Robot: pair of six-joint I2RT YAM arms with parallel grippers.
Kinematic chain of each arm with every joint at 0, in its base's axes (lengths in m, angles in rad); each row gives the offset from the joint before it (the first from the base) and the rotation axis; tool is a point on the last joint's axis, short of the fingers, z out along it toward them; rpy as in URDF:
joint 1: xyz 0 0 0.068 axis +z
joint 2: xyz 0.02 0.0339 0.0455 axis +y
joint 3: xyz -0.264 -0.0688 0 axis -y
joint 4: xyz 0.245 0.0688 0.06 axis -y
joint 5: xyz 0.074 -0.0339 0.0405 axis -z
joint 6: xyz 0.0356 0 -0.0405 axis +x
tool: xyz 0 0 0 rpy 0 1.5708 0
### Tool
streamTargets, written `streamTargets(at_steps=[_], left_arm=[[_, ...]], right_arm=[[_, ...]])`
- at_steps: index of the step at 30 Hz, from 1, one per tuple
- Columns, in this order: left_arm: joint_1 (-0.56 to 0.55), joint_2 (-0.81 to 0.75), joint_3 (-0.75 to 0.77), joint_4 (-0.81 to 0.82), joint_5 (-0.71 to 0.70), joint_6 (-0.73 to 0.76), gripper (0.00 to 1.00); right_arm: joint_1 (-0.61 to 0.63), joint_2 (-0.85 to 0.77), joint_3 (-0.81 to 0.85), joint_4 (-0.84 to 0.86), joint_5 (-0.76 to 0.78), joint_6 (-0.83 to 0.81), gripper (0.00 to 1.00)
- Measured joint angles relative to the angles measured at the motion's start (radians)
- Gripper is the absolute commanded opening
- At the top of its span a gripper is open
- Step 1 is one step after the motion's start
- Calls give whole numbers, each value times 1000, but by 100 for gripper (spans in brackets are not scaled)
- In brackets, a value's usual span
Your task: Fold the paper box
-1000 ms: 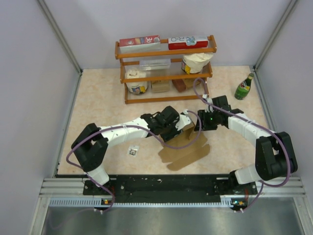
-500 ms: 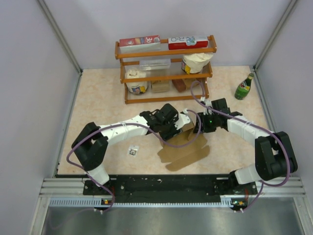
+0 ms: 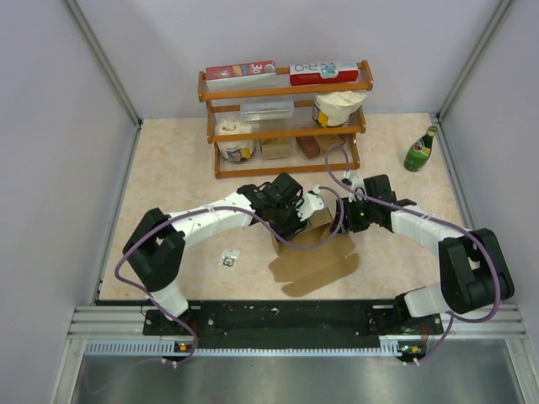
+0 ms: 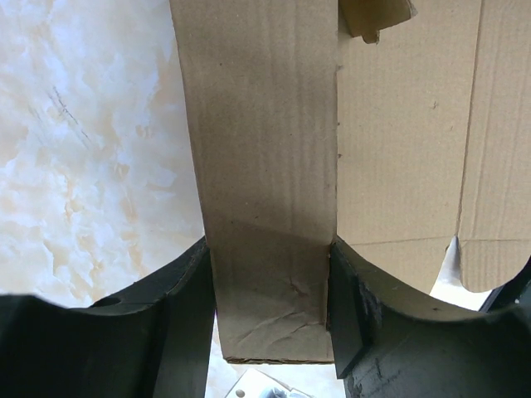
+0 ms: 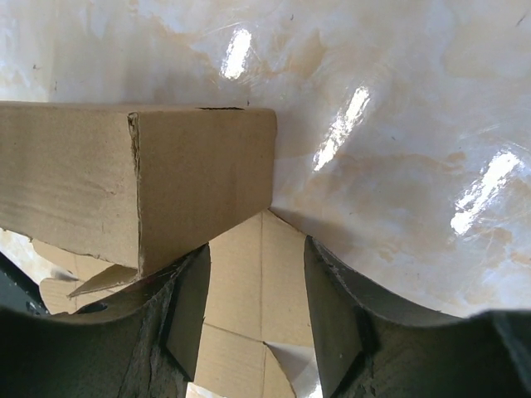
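Observation:
The paper box (image 3: 316,263) is a plain brown cardboard sheet, partly folded, lying in the middle of the table with flat flaps spread toward the near side. My left gripper (image 3: 296,220) is at its far left corner. In the left wrist view a raised cardboard wall strip (image 4: 265,166) fills the gap between the fingers of the left gripper (image 4: 270,332), which touch both its edges. My right gripper (image 3: 341,220) is at the box's far right corner. In the right wrist view the right gripper (image 5: 255,315) is open over a flat panel, its left finger against a folded-up wall (image 5: 199,174).
A wooden shelf (image 3: 286,126) with printed cartons, jars and small items stands at the back. A green bottle (image 3: 419,150) stands at the back right. A small white-and-dark object (image 3: 228,259) lies left of the box. Grey walls close both sides.
The right gripper and the box have shifted a little to the left. The raised wall by the left gripper stands more upright.

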Motion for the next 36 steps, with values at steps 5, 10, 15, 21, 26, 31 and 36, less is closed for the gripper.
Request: streamTargets(at_steps=[5,10,15,21,26,31,36], left_arm=[[13,6,13,-29,36,14,49],[20,10,22,-48,60,24,49],[32,11,25,-64,89,27,49],[52,11,28,-86,119,30,49],[65,11,29,-95,143,34,49],[70,23,38,-97,166,41,49],[71,45,59,-101,183,44,49]], right_arm=[[3,-23,-38,48,-11,0,49],[9,-55,-81,100,-17,-1,49],[18,-79,-98,120,-24,-1,49],[42,-80,-124,185,-24,9,49],[67,-84,-163,278,-25,22,50],[82,-95,-203,367,-32,29,49],[85,-101,-245,476,-39,35,46]])
